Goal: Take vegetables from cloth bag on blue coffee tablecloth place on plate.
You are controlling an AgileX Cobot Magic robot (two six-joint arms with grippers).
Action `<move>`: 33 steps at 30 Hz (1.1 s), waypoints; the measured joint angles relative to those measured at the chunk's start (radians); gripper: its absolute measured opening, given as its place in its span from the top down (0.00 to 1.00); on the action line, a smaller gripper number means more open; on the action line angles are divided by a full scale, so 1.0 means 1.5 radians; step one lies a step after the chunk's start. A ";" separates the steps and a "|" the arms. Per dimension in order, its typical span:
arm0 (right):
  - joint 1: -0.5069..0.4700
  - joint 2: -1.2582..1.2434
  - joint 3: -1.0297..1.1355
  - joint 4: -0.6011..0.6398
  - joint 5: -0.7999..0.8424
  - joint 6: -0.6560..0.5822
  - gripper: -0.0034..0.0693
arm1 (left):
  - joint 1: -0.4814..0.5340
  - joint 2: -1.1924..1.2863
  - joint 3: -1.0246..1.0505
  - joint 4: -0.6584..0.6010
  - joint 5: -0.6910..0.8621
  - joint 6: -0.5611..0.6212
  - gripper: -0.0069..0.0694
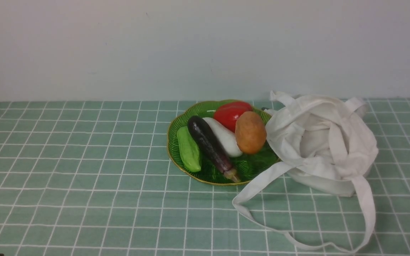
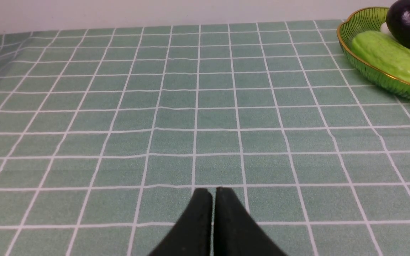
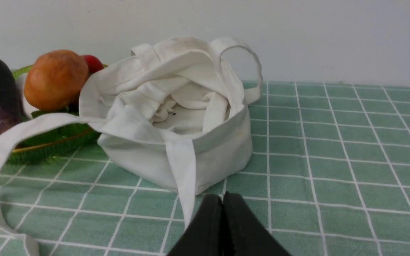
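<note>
Potato (image 1: pixel 250 132) lies on the plate (image 1: pixel 176 129), at its right side, long axis running near–far, leaning against the red pepper (image 1: pixel 230 113) and touching the white eggplant (image 1: pixel 224 137). Also on the plate: dark eggplant (image 1: pixel 208 144), long axis slanting from far-left to near-right, and a green gourd (image 1: pixel 189 149) at the left edge.

Bag (image 1: pixel 324 142) stands just right of the plate, its left fold touching the rim; one strap (image 1: pixel 262 185) crosses the plate's near-right edge and loops out over the cloth (image 1: pixel 84 160). Right wrist view looks into the bag mouth: only crumpled white fabric shows, no vegetable visible inside. Folds could hide something small; cannot rule it out.

Right gripper (image 3: pixel 222 204): jaws pressed together, holding nothing, well above the cloth on the near side of the bag, close to a hanging strap. Left gripper (image 2: pixel 214 195): jaws together, empty, over bare cloth well left of the plate.

Judgement: bag appears emptied, task looks done or nearly so. If another reach into the bag is wanted, the right arm is the nearer; bag lies straight ahead of its jaws.
</note>
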 joint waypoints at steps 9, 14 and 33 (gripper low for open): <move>0.000 0.000 0.000 0.008 0.006 0.000 0.97 | 0.000 0.000 0.000 0.000 0.000 0.000 0.92; 0.000 0.000 0.000 0.009 0.007 0.000 0.97 | 0.000 0.000 0.000 0.000 0.000 0.000 0.92; 0.031 0.000 0.000 0.009 0.008 0.000 0.97 | 0.000 0.000 0.000 0.000 0.000 0.000 0.92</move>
